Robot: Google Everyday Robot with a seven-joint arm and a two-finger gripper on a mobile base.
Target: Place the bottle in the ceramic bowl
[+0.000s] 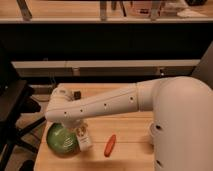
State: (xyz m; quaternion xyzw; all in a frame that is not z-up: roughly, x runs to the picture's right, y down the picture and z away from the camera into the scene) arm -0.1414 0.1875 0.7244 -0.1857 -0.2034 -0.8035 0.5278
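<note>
The whitish bottle (84, 141) with small orange-brown marks on its label hangs upright at the right rim of the ceramic bowl (60, 139). The bowl is glossy green and sits at the table's front left. My gripper (80, 131) comes down from the white wrist just above the bowl's right edge. It is shut on the top of the bottle. My arm hides the far part of the bowl.
An orange carrot-like object (110, 145) lies on the wooden table (130, 157) right of the bottle. A white cup (151, 134) peeks out beside my arm at right. A small dark object (76, 94) sits at the table's back. A black chair (15, 107) stands left.
</note>
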